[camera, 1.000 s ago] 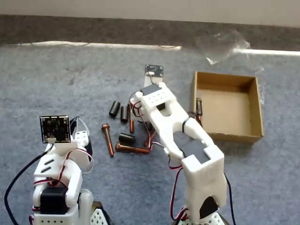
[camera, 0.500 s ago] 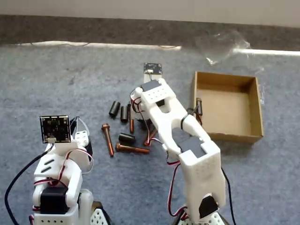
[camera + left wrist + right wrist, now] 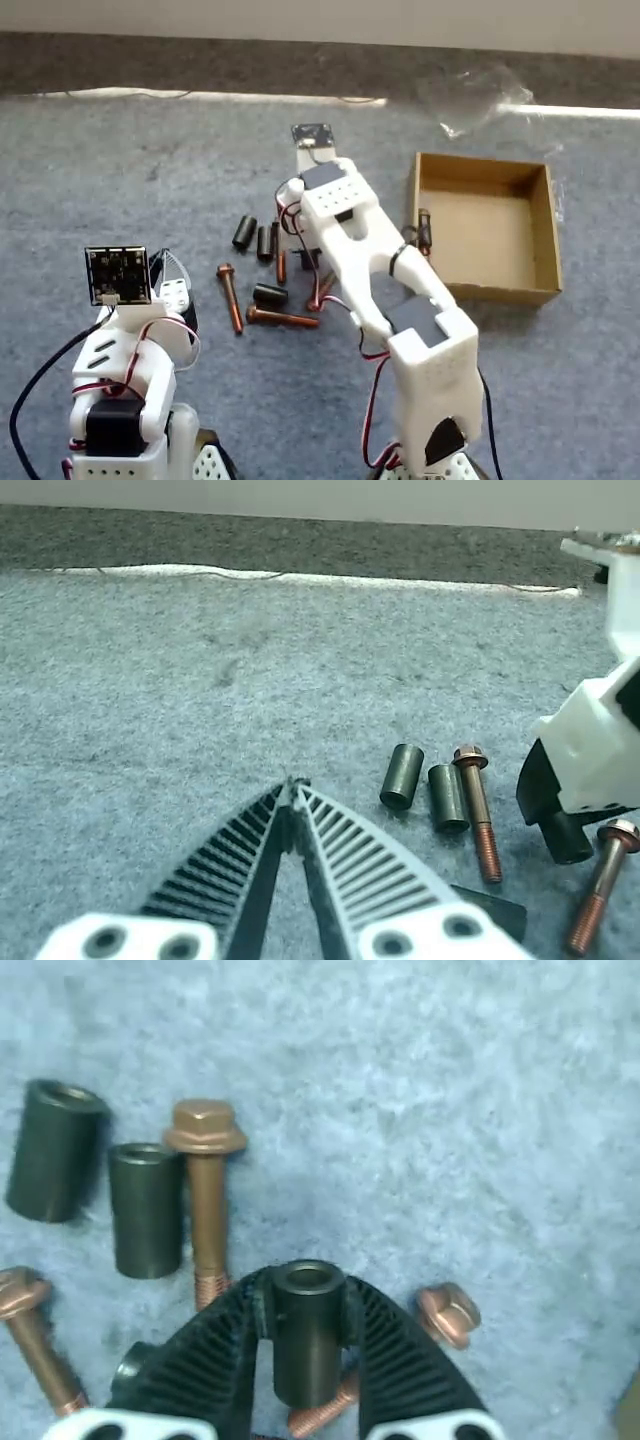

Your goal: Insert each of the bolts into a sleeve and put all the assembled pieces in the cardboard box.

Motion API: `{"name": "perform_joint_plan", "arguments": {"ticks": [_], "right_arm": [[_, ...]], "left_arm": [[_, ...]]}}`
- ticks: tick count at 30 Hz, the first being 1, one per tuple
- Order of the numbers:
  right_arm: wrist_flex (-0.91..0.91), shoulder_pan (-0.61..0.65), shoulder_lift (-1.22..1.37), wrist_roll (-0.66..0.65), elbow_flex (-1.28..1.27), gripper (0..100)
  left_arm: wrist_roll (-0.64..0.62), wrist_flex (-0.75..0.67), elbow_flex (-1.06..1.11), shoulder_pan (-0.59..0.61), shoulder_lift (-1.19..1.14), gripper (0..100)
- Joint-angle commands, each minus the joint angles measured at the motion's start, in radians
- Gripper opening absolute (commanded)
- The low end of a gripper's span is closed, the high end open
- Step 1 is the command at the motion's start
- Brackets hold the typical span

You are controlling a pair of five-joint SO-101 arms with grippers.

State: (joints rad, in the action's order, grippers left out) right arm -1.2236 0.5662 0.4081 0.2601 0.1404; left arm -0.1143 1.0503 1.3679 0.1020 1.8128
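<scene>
Two white arms, black motors, loose wires

The left arm and right arm are blocky white shells over black servos, trailing red, white and black wires. A black cable hangs at the left arm's nine o'clock, and a black square circuit board caps its twelve o'clock end. The left gripper and right gripper are black and ribbed, on white bases with screw holes.

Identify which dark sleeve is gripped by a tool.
The sleeve clamped in the right tool. The other sleeves lie loose on the carpet, two of them side by side next to a bolt.
</scene>
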Motion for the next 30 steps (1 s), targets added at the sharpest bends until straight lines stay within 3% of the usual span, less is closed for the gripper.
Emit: {"name": "perform_joint_plan", "arguments": {"ticks": [1,6,15,20,24,30], "right_arm": [[-0.047,0.001,-0.143,-0.077,0.024,0.5],[-0.099,-0.012,-0.314,-0.149,-0.016,0.5],[-0.105,-0.159,-0.708,-0.163,-0.194,0.5],[-0.107,-0.193,-0.883,-0.173,-0.308,0.5],[-0.110,-0.189,-1.015,-0.308,-0.401,0.5],[-0.102,-0.186,-1.241,-0.330,-0.561,0.5]], "left_arm": [[0.009,-0.003,-0.005,0.005,0.010,1],[0.009,-0.020,-0.002,0.002,0.010,1],[0.009,-0.241,0.162,0.002,0.008,1],[0.008,-0.241,0.170,-0.018,0.005,1],[0.008,-0.239,0.171,-0.085,0.002,0],[0.006,-0.206,0.160,-0.101,0.002,0]]}}
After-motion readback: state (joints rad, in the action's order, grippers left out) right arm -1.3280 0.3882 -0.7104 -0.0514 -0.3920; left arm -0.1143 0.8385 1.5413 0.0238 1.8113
